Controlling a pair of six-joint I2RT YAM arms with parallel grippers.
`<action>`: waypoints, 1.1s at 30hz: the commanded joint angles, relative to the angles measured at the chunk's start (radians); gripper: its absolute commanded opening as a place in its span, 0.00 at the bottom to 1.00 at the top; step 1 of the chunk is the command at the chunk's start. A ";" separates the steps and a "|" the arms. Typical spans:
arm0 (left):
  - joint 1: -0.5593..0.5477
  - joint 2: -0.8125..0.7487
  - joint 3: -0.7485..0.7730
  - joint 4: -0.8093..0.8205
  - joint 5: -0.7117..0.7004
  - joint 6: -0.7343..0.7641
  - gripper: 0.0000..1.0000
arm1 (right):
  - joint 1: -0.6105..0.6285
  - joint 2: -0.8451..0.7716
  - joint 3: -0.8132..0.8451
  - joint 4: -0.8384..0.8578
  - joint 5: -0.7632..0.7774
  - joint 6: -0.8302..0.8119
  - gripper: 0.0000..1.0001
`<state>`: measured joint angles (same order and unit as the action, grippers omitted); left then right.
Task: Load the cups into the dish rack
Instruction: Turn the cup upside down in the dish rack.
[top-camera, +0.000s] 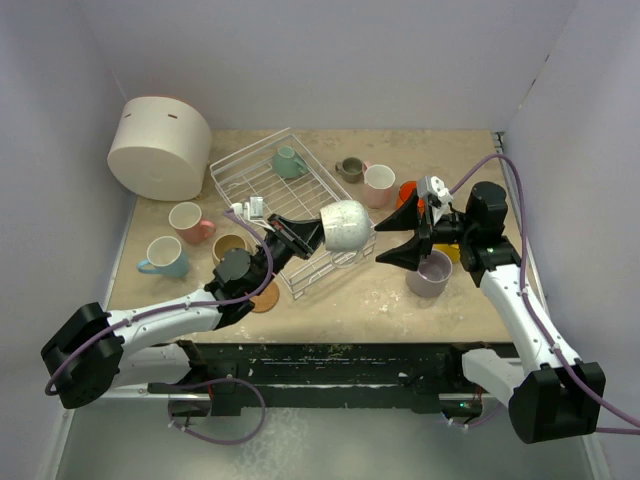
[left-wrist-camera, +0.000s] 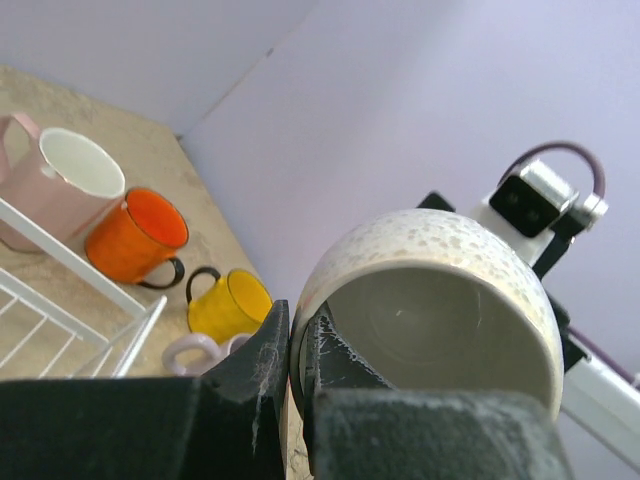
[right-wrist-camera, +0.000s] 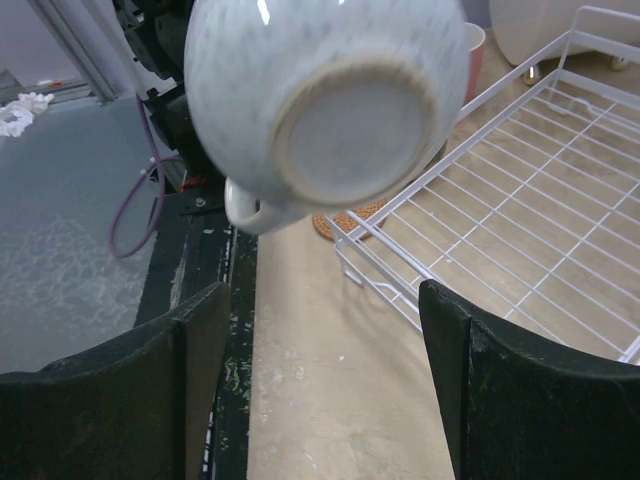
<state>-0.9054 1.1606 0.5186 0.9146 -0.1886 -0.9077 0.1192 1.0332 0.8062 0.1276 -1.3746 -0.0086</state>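
A white speckled cup (top-camera: 345, 225) hangs tilted above the near right corner of the dish rack (top-camera: 262, 178). My left gripper (top-camera: 318, 232) is shut on its rim, one finger inside and one outside (left-wrist-camera: 297, 315). In the right wrist view the cup's base (right-wrist-camera: 330, 100) faces the camera, handle down. My right gripper (top-camera: 385, 243) stands open just right of the cup, its fingers (right-wrist-camera: 200, 340) apart from it. A teal cup (top-camera: 289, 162) lies in the rack. On the table stand lilac (top-camera: 430, 273), orange (top-camera: 408, 193), pink (top-camera: 379, 185) and olive-grey (top-camera: 350, 169) cups.
Left of the rack stand a pink cup (top-camera: 189, 221), a light blue cup (top-camera: 165, 257) and a beige cup (top-camera: 229, 248). A cork coaster (top-camera: 265, 297) lies by the rack's near corner. A large white container (top-camera: 160, 146) fills the back left. A yellow cup (left-wrist-camera: 230, 305) sits near the right wall.
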 joint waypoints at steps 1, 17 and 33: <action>0.015 0.001 0.028 0.285 -0.089 -0.059 0.00 | 0.036 -0.005 -0.027 0.104 0.017 0.089 0.80; 0.089 0.170 0.143 0.404 -0.021 -0.090 0.00 | 0.131 0.117 -0.114 0.730 0.217 0.845 0.78; 0.090 0.316 0.147 0.660 -0.052 -0.200 0.00 | 0.224 0.280 -0.085 1.100 0.308 1.207 0.60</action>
<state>-0.8185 1.4822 0.6209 1.3331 -0.2287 -1.0340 0.3347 1.3090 0.6914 1.0855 -1.1137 1.0924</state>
